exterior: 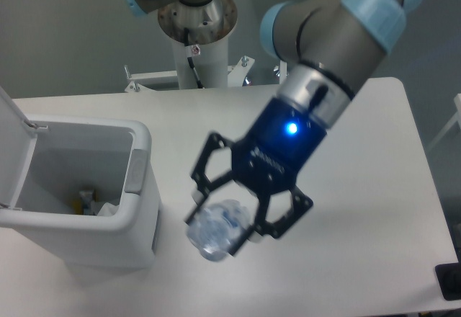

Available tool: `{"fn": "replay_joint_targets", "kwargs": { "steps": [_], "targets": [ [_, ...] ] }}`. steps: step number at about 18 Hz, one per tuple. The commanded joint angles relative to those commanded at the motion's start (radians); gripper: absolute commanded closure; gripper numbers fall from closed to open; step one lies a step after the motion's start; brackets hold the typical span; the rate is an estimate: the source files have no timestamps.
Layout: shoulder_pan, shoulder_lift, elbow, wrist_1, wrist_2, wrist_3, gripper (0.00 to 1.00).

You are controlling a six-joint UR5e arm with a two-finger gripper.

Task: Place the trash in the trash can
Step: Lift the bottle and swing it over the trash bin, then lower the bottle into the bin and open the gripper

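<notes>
Gripper [225,232], black two-finger w/ blue LED on its wrist, sat low-centre of frame, jaws clamped on the clear, blue-tinged plastic bottle [216,232]. Bottle was off the table, seen nearly end-on, pointing toward the camera, held between the fingers near the tips.

Large white rectangular plastic trash can [140,187] stood at left of frame, hinged white lid [13,137] open at far left edge, grey recessed panel [135,171] on the side facing the arm. Inside, bottom corner, a small crumpled white wrapper [106,210] w/ something yellowish beside it; so one piece looked already binned, bottle left to go.

Risks, as judged:
- Grip looked shallow, thin plastic prob. slick and squashy; a quick swing could let it slip and drop onto the white table [374,151] short of the can.
- Bottle sat right of the can's near wall; too low a path and it clips the rim, gets knocked loose or shoves the can.
- Release before clearing the rim = bounce off the edge.
</notes>
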Motion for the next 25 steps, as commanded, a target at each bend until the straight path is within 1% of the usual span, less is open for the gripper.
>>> {"fn": "replay_joint_targets", "kwargs": {
  "steps": [2,4,6,9,13,17,20,23,25],
  "targets": [
    [0.002,0.011,-0.005,0.000,-0.054,-0.034,0.61],
    [0.002,0.029,-0.011,0.000,-0.063,-0.057,0.61],
    [-0.006,0.035,-0.012,0.000,-0.069,-0.097,0.61],
    [-0.043,0.040,-0.020,0.000,-0.076,-0.121,0.60],
    [-0.106,0.048,-0.096,0.021,-0.074,-0.114,0.59],
    [-0.152,0.091,-0.192,0.031,-0.062,-0.111,0.58],
    [-0.158,0.091,-0.216,0.063,-0.060,-0.095,0.55],
    [-0.173,0.094,-0.265,0.067,-0.054,0.007,0.51],
    [-0.173,0.112,-0.308,0.069,-0.040,0.075,0.49]
  ]
}}
